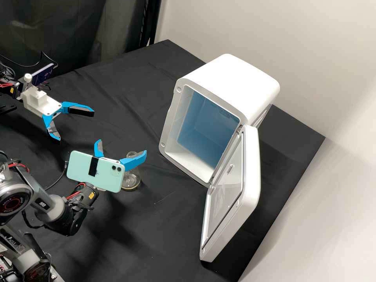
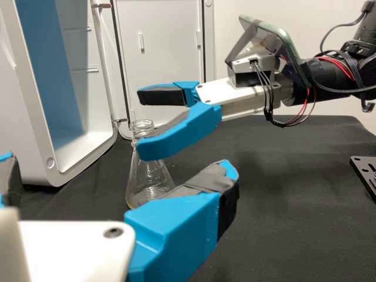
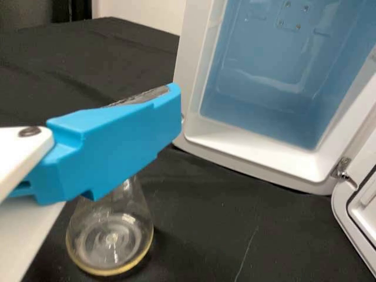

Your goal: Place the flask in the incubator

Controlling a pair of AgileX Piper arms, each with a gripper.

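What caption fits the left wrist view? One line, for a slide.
Open right gripper at the neck of the glass flask, upright beside the open incubator.

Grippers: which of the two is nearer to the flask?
The right gripper, carrying the mint-green phone: its open fingers stand on either side of the flask. The left gripper hangs open, well apart from it.
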